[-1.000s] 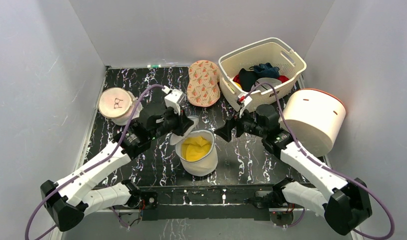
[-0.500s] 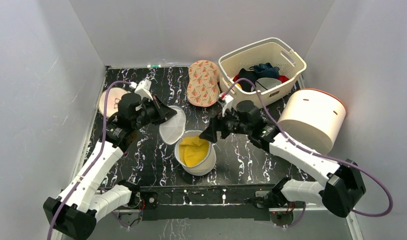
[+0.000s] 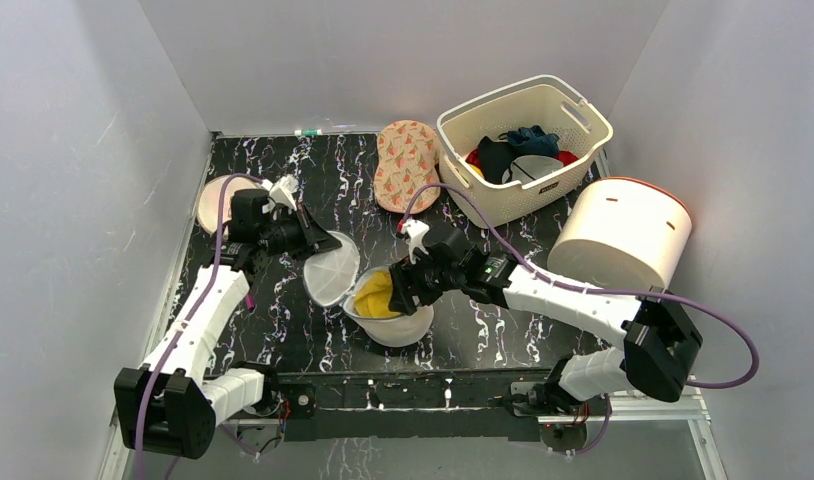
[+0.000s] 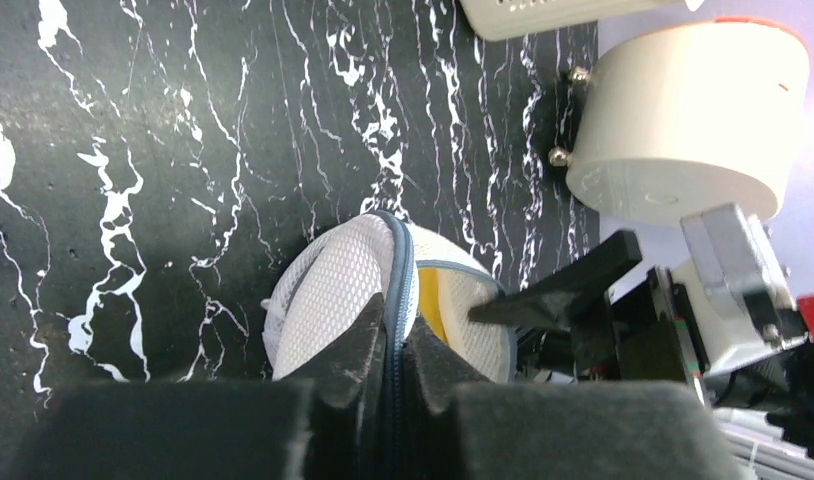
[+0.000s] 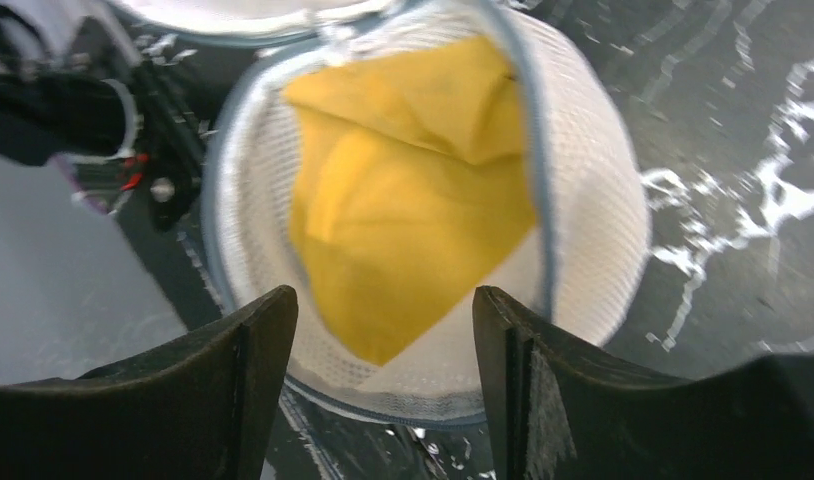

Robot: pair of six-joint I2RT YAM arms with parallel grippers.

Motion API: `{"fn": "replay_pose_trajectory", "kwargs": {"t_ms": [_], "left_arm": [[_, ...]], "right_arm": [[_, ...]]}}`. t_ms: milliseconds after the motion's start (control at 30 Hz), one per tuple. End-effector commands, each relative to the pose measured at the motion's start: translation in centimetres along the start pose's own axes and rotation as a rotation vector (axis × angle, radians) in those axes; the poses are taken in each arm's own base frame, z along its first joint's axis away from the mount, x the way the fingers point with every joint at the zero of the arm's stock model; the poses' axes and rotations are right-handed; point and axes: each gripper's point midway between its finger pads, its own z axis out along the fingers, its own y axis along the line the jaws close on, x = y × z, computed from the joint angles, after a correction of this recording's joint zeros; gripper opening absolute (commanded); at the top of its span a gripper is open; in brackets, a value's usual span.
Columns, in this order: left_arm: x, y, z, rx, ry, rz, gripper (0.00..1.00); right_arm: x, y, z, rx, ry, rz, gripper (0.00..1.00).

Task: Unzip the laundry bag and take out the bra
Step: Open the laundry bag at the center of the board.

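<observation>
Right hand (image 5: 378,305), open and empty, hangs straight above the yellow bra (image 5: 403,190) in the round white mesh laundry bag (image 5: 593,220); left hand (image 4: 393,330) clamps its lid (image 4: 333,290).

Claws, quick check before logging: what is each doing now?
Left claw: shut on the laundry bag lid.
Right claw: open, over the yellow bra.
</observation>
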Motion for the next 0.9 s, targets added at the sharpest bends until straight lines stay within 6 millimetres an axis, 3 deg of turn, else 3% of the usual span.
{"fn": "replay_pose_trajectory", "kwargs": {"t_ms": [0,100,167,267,400,467,633,733,867], "left_arm": [[1.3,-0.4,-0.6,0.049,0.043,0.017,0.12],[1.8,1.9,-1.3,-0.08,0.03,0.037,0.37],[2.1,2.9,-1.9,-0.137,0.017,0.058,0.54],[1.4,3.9,-3.4,-0.226,-0.045,0.128,0.78],[-1.9,3.5,-6.0,-0.313,-0.203,0.228,0.93],[-3.8,3.0,-7.3,-0.346,-0.288,0.256,0.98],[-7.8,1.2,-9.3,-0.36,-0.468,0.271,0.98],[-8.8,0.8,-9.4,-0.355,-0.515,0.261,0.98],[-9.2,0.4,-8.2,-0.312,-0.503,0.289,0.98]], "right_arm": [[-0.8,-3.7,-1.5,0.243,-0.014,0.0,0.6],[0.3,-5.1,-2.2,0.318,0.023,-0.011,0.6],[0.6,-4.9,-2.4,0.306,0.036,-0.013,0.59],[-0.5,-3.0,-2.5,0.239,0.009,-0.011,0.58],[-3.0,-0.2,-2.4,0.17,-0.058,-0.043,0.59],[-4.1,0.7,-2.1,0.153,-0.078,-0.057,0.6],[-5.8,2.8,-0.3,0.133,-0.095,-0.091,0.65],[-6.6,3.7,0.5,0.143,-0.109,-0.098,0.7],[-7.1,3.9,1.6,0.159,-0.138,-0.033,0.77]]}}
